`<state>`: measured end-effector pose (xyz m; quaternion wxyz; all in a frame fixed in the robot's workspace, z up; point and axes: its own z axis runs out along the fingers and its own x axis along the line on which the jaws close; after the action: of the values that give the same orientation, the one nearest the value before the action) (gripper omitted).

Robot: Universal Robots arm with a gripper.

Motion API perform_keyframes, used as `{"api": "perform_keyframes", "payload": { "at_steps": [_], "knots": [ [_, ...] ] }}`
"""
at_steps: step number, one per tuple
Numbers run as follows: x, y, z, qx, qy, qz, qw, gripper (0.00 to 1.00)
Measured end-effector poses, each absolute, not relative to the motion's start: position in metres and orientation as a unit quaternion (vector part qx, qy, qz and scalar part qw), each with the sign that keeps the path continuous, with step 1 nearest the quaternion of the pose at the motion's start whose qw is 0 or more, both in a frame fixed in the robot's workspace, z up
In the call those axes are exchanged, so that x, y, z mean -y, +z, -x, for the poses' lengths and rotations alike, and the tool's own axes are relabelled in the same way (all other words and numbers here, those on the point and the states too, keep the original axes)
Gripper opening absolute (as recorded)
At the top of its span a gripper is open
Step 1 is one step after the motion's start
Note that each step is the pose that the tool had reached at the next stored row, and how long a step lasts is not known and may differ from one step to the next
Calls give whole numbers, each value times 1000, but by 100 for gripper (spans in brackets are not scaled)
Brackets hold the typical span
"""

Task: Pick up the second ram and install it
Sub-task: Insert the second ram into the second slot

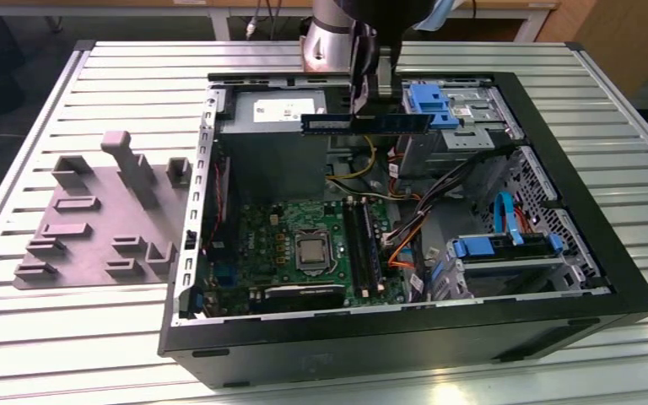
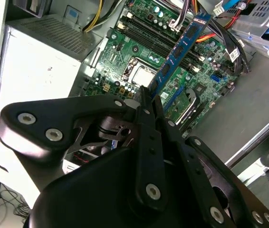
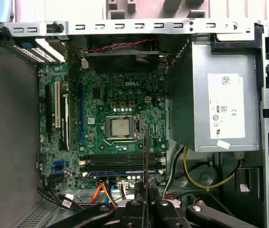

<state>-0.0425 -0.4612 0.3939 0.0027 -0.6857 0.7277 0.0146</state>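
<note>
Black pincer (image 2: 148, 102), fingers pressed together near the middle of the second ram (image 1: 367, 123), a thin, flat, dark blue memory stick with a row of small chips. Held in the air above the far part of the open black computer case (image 1: 594, 304), well clear of the board below. Long axis level, running from the exterior view's left to its right; grasp near the stick's middle in that view. In the second wrist view, ram (image 2: 179, 52) reaching away from the fingertips over the green circuit board (image 2: 125, 52); in the first wrist view, seen edge-on as a thin dark line (image 3: 145, 147).

Below and nearer: long narrow black memory sockets (image 1: 360, 245) on the green circuit board, beside the square silver processor (image 1: 310, 251). Socket axis running near to far in the exterior view, crosswise to the held stick, so judged to need a turn before seating.

Around the sockets: orange and black cable bundle (image 1: 414, 228) close on the exterior view's right, a possible snag. Grey metal power supply box (image 1: 284, 110) at the far left of the case. Blue plastic drive brackets (image 1: 504, 246) on the right. Grey moulded holder plate with upright posts (image 1: 99, 219) on the slatted metal desk (image 1: 31, 337), left of the case.
</note>
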Motion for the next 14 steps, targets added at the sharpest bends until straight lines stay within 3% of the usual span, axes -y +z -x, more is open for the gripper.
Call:
{"api": "perform_keyframes", "payload": {
  "at_steps": [14],
  "knots": [
    [461, 392, 43, -789, 14, 614, 3, 14]
  ]
}}
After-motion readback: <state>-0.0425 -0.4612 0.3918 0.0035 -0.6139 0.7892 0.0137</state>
